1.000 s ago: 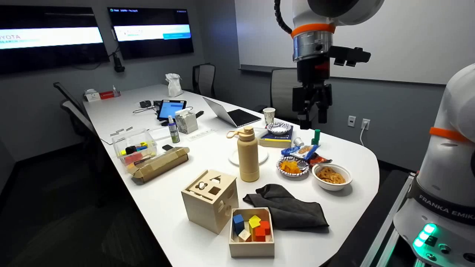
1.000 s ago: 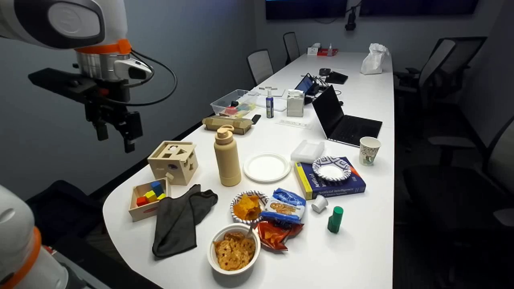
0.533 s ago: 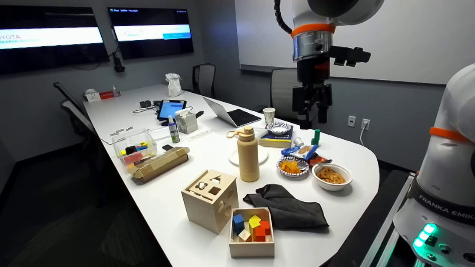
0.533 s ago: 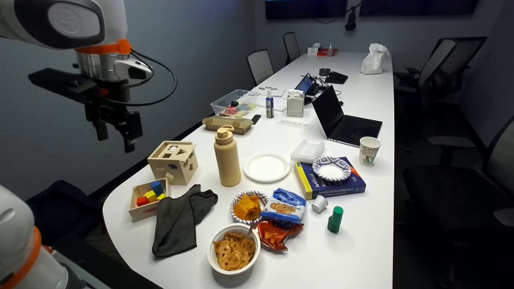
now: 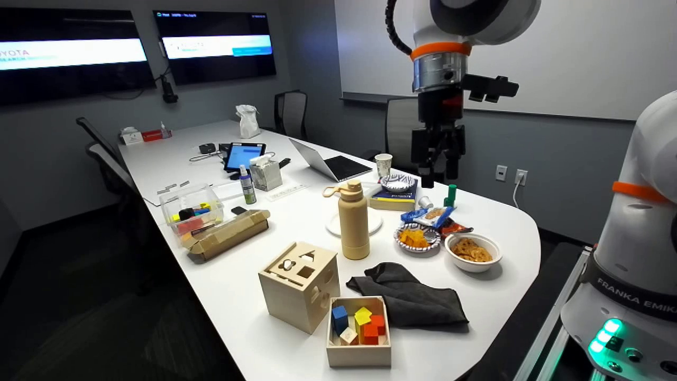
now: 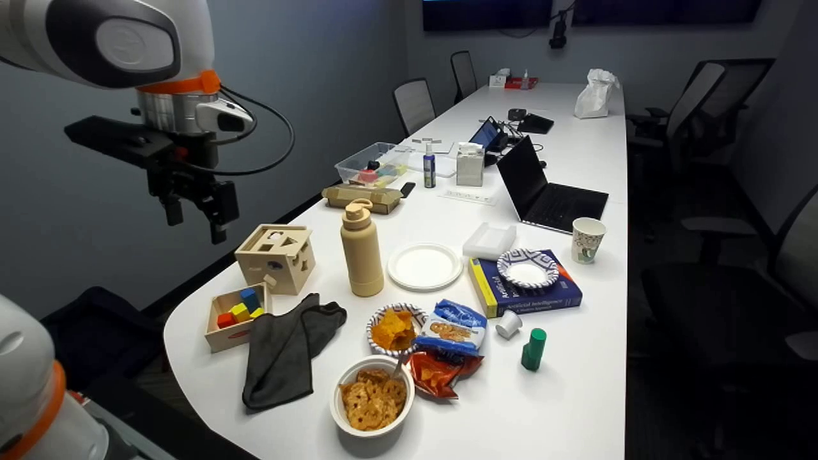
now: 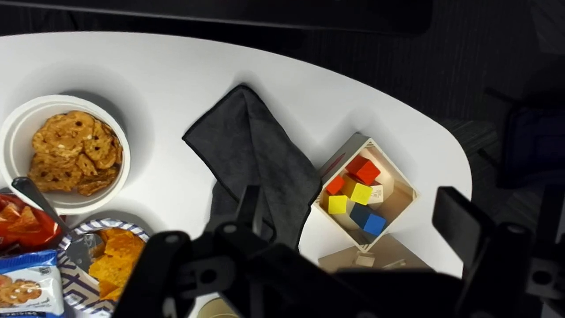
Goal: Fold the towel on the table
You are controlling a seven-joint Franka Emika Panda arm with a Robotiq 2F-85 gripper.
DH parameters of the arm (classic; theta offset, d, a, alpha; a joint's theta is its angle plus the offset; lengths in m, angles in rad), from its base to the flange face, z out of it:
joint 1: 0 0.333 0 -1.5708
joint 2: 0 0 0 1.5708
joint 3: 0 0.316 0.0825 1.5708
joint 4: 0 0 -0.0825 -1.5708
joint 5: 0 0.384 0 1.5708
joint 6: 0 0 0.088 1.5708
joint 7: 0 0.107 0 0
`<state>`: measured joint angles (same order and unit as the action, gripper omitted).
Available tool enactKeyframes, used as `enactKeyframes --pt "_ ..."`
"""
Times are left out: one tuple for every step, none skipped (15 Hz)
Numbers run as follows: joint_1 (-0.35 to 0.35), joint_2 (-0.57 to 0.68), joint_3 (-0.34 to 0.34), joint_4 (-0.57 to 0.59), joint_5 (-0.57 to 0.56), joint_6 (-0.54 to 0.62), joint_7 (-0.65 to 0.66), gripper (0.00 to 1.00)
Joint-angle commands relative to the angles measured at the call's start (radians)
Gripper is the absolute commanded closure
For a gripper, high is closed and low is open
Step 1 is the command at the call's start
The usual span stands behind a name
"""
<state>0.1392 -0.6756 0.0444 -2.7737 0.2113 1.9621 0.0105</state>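
In an exterior view the Robotiq gripper [image 5: 439, 173] hung in the air, well above the white conference table [image 5: 280, 352], fingers [image 5: 452, 166] spread. The charcoal towel [image 5: 423, 301] lay wrinkled near the table's rounded end, between the wooden tray [image 5: 359, 357] of coloured blocks [image 5: 340, 319] and the white bowl [image 5: 470, 266] of pretzel crisps [image 5: 470, 250]. Shape-sorter box [image 5: 288, 301] stood closer to one long edge; tan water bottle [image 5: 353, 227] was upright, farther in.

In an exterior view a patterned paper bowl [image 6: 377, 314] of orange tortilla chips [image 6: 391, 329], blue snack bag [image 6: 454, 329] and red snack bag [image 6: 438, 377] sat grouped beside the white bowl. Textbook [image 6: 565, 289] lay toward the opposite long edge, smaller paper bowl [image 6: 527, 271] on top; paper cup [image 6: 586, 239] and open laptop [image 6: 569, 204] were nearer that edge.

In the wrist view the fingers were well apart, one hiding part of the towel, the other overlapping the table's curved edge. The towel showed one layer lapped over another, a corner pointing to that edge. Towel and tray met in view; couldn't tell if they touched.
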Motion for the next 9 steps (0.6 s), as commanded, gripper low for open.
enactKeyframes --pt "0.004 0.144 -0.015 0.025 0.031 0.126 -0.062 0.0" --pt "0.007 0.187 -0.018 0.027 0.038 0.167 -0.074 0.0" --pt "0.011 0.231 -0.022 0.029 0.046 0.208 -0.088 0.0" --pt "0.013 0.283 -0.023 0.03 0.058 0.258 -0.095 0.0" --pt "0.02 0.343 -0.028 0.029 0.078 0.309 -0.116 0.0" --pt "0.023 0.394 -0.029 0.03 0.097 0.36 -0.131 0.0" --pt "0.025 0.446 -0.03 0.033 0.118 0.409 -0.147 0.0" --pt "0.026 0.506 -0.033 0.039 0.142 0.457 -0.166 0.0" --pt "0.026 0.557 -0.033 0.047 0.168 0.498 -0.184 0.0"
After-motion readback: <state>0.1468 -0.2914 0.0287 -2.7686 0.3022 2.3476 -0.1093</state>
